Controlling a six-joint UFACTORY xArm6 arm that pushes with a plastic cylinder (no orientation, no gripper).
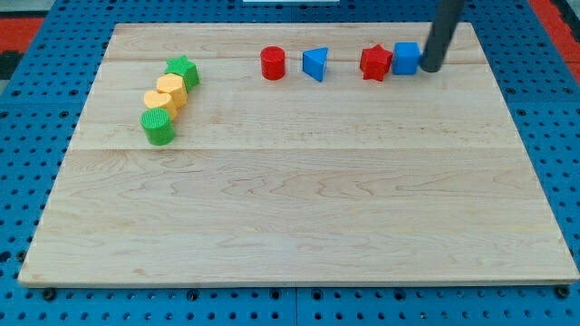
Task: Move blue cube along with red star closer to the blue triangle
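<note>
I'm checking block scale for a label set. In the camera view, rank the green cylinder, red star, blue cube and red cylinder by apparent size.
1. green cylinder, though it lies nearer the view's bottom
2. red star
3. blue cube and red cylinder: too alike to rank

Gap between red star (375,62) and blue triangle (314,63) is open; red cylinder (273,63) sits just beyond the triangle, view's left.

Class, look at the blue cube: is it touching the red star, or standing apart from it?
Touching, as far as the view shows: the blue cube sits against the red star with no board visible between them. My tip is at the cube's right side.
</note>
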